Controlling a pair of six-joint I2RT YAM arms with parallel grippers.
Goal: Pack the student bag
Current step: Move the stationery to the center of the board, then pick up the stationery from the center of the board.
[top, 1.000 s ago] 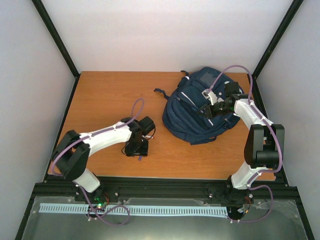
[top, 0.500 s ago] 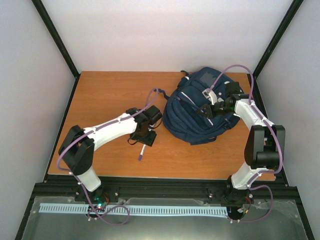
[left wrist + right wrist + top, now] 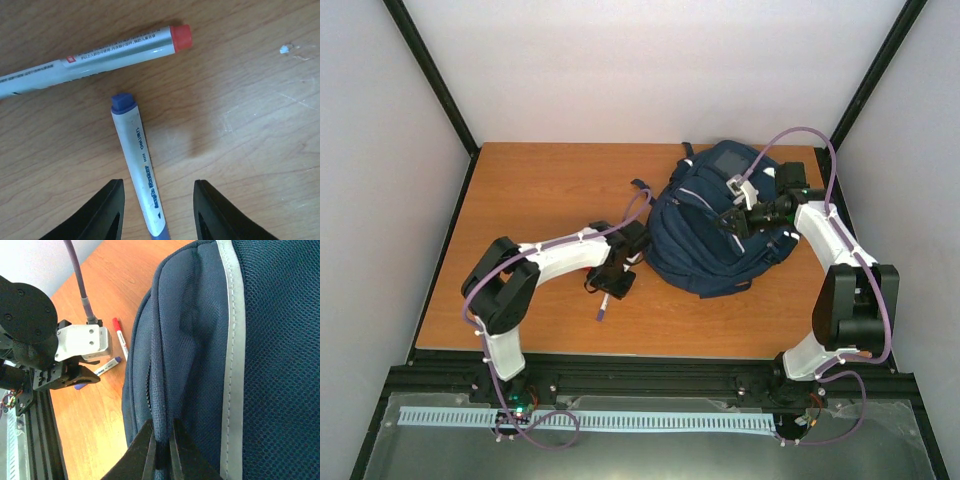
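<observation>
Navy student bag (image 3: 200, 365), pinched spot visible

We see both arms built alike: the left arm (image 3: 555, 255) and the right arm (image 3: 832, 232) have white moulded links set between black round joint housings, and a purple cable (image 3: 798, 133) runs along each. The left gripper (image 3: 157, 186) has matte black, wedge-shaped fingers (image 3: 107, 212). Its white wrist block (image 3: 82, 342) bears small dark screws.

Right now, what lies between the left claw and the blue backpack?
A red-capped marker lies flat between the left gripper and the student bag, close beside the bag. The right wrist view shows it best.
</observation>
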